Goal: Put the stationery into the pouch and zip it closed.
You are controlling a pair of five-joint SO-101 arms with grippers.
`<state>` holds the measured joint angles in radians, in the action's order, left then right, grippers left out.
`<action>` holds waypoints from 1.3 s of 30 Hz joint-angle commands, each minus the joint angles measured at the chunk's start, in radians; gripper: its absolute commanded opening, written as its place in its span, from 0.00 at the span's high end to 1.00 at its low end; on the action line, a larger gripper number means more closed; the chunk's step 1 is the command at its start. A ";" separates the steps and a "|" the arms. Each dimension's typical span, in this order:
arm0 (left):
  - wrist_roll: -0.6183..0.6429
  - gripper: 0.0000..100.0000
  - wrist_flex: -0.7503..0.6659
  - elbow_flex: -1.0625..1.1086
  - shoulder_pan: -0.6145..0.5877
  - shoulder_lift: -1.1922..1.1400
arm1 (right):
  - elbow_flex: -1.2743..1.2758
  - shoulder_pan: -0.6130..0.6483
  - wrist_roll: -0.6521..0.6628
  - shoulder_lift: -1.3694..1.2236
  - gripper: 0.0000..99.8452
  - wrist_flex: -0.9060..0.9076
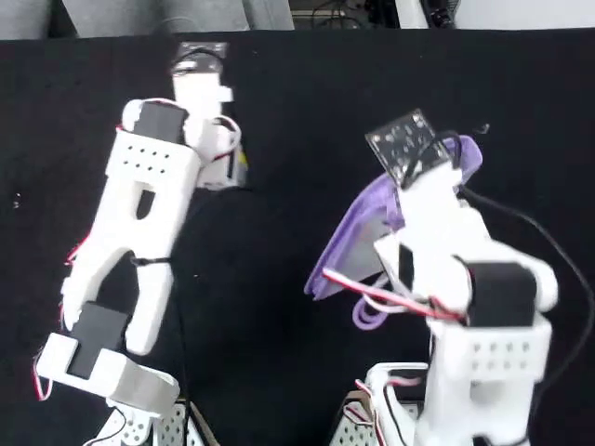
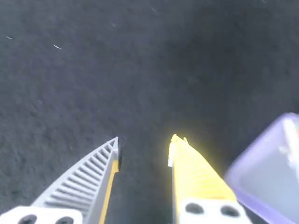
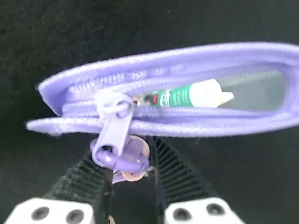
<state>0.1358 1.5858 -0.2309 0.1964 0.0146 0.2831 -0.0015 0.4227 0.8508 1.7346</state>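
Pouch [image 3: 177, 60] holds a glue stick [image 3: 187, 95] but is mostly unzipped; right jaws pinch the zipper pull [image 3: 112, 135], left jaws wide, empty.

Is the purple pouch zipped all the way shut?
No, the pouch gapes open beyond its zipper pull, and a green and white tube shows inside through the gap.

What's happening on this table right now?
The right gripper pinches the zipper pull of the purple pouch, which is mostly unzipped with a green and white tube inside. The left gripper hangs open over the black table beside the pouch.
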 commanded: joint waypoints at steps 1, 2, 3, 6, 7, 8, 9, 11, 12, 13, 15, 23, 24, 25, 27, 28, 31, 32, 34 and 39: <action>-0.006 0.82 0.095 -0.137 0.074 0.026 | 0.064 0.006 -0.011 0.116 0.99 0.029; -0.006 0.82 0.121 -0.157 0.085 0.026 | 0.085 0.003 -0.009 0.139 0.99 0.031; -0.005 0.82 0.140 -0.171 0.093 0.026 | 0.107 0.003 -0.009 0.156 0.99 0.031; -0.006 0.82 0.150 -0.180 0.094 0.026 | 0.170 -0.028 0.038 0.180 0.99 0.023; -0.006 0.82 0.150 -0.180 0.090 0.026 | 0.171 -0.046 0.049 0.176 0.99 0.000; -0.008 0.82 0.150 -0.180 0.087 0.018 | 0.171 -0.069 0.054 0.166 0.99 -0.040; -0.008 0.82 0.150 -0.180 0.077 0.017 | 0.171 -0.100 0.054 0.157 0.99 -0.086; -0.008 0.82 0.149 -0.180 0.064 0.015 | 0.170 -0.141 0.054 0.130 0.99 -0.187; -0.008 0.82 0.149 -0.180 0.058 0.015 | 0.170 -0.147 0.052 0.113 0.99 -0.242; -0.008 0.82 0.149 -0.180 0.047 0.015 | 0.168 -0.147 0.052 0.094 0.99 -0.295; -0.008 0.82 0.149 -0.179 0.027 0.015 | 0.150 -0.146 0.049 0.054 0.99 -0.390; -0.009 0.82 -0.100 0.074 -0.084 0.015 | -0.101 -0.144 -0.087 -0.179 0.99 -0.683; -0.009 0.82 -0.149 0.111 -0.102 0.017 | -0.143 -0.143 -0.106 -0.217 0.99 -0.698; -0.008 0.82 -0.195 0.143 -0.119 0.021 | -0.189 -0.143 -0.124 -0.257 0.99 -0.710; -0.002 0.82 -0.269 0.188 -0.147 0.025 | -0.286 -0.143 -0.153 -0.344 0.99 -0.724; -0.002 0.82 -0.298 0.208 -0.153 0.025 | -0.338 -0.143 -0.166 -0.389 0.99 -0.729; -0.002 0.82 -0.385 0.266 -0.160 0.014 | -0.521 -0.143 -0.181 -0.536 0.99 -0.726; -0.002 0.82 -0.423 0.298 -0.156 0.014 | -0.587 -0.143 -0.180 -0.585 0.99 -0.724; -0.002 0.82 -0.497 0.360 -0.154 0.023 | -0.722 -0.143 -0.180 -0.687 0.99 -0.721; -0.002 0.82 -0.609 0.424 -0.160 0.015 | -1.021 -0.133 -0.180 -0.914 0.99 -0.718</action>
<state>0.1358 1.0395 0.1895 0.0476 0.0146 -0.4611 -0.1381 0.2555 0.0529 1.0457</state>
